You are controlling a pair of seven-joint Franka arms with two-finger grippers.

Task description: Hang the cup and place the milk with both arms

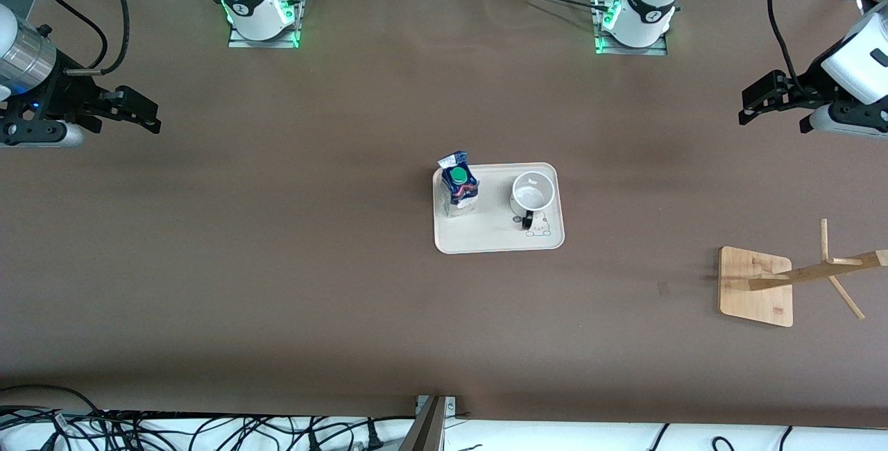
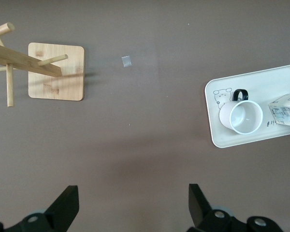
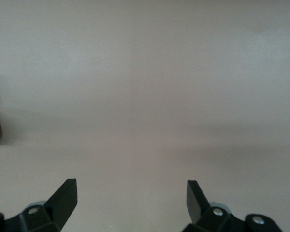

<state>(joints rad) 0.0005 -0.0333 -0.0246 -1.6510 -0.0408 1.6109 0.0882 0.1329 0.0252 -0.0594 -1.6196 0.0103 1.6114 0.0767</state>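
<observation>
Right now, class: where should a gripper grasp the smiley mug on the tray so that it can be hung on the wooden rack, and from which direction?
Probably grip the white mug by its rim wall, coming from above. It stands upright, mouth open upward, on the tray. Its black loop handle points toward the front camera; leave that free for a rack peg. Pinch the rim away from the handle, clear of the milk carton.

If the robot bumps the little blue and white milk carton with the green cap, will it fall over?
Probably. The blue and white milk carton stands tall on a narrow base, so a high push may tip it. Its flat sides likely won't roll on the white tray.
</observation>
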